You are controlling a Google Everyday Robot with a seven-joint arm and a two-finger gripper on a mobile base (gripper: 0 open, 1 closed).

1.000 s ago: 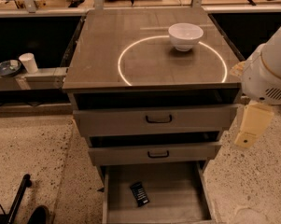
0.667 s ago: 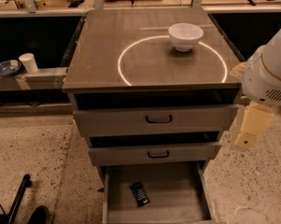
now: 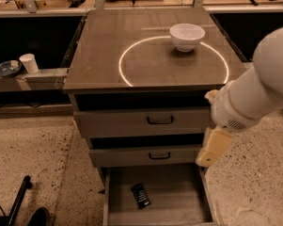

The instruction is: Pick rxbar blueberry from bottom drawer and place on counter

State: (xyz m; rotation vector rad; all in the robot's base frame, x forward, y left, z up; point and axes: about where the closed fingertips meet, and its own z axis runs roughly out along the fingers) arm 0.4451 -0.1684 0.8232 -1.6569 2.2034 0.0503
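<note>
The rxbar blueberry is a small dark bar lying flat on the floor of the open bottom drawer, left of its middle. Above the drawers, the counter bears a bright circle. My gripper hangs as a cream-coloured piece from the white arm at the right. It is level with the middle drawer's right end, above the bottom drawer's right side. It is well to the right of the bar and apart from it, and holds nothing that I can see.
A white bowl stands on the counter at the circle's far edge. Two upper drawers with black handles are pulled out a little. A low bench at the left holds a white cup and a plate. A dark object lies on the floor at bottom left.
The arm and gripper have moved left and down, from beside the cabinet's right side to over the bottom drawer's right edge. The bar and bowl have not moved.
</note>
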